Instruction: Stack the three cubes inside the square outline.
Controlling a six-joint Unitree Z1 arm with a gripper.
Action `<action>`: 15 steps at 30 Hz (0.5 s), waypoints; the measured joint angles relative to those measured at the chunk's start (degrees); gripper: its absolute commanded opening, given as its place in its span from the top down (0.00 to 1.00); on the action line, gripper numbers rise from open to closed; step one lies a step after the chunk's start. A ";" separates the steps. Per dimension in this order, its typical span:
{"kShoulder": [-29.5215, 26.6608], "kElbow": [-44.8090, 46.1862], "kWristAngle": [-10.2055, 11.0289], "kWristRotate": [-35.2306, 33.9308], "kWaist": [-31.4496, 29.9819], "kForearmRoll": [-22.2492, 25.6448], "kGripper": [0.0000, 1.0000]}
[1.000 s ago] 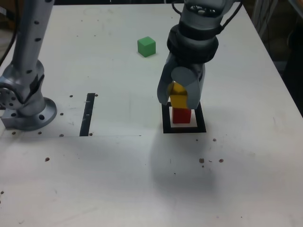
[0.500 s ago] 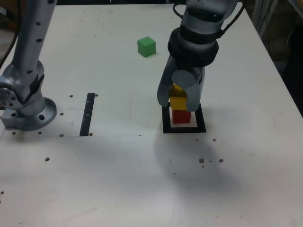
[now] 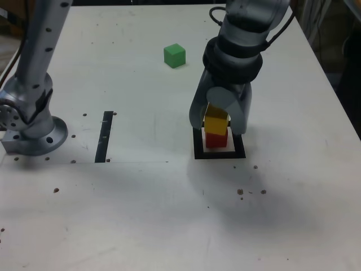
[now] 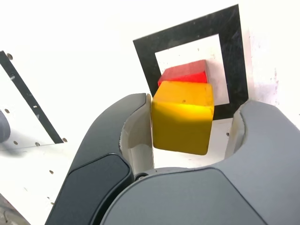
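Between the released gripper's spread jaws, the yellow cube sits atop the red cube inside the square outline; one jaw touches it.

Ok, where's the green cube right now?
The green cube sits alone on the table, toward the exterior view's upper left of the gripper and the yellow-on-red stack.

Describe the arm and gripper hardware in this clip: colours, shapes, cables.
The arm is silver-grey metal with rows of small holes, on a round flanged base. The gripper has two broad, curved dark-grey fingers with pale inner liners, below a black ribbed collar. A black cable loops by the wrist.
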 measured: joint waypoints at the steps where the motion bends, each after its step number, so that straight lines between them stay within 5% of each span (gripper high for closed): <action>1: -0.85 0.00 0.75 0.00 0.00 0.55 0.01; 7: -9.34 3.28 5.38 2.27 3.42 4.73 0.01; 15: -17.26 9.72 9.60 14.22 16.46 2.75 0.01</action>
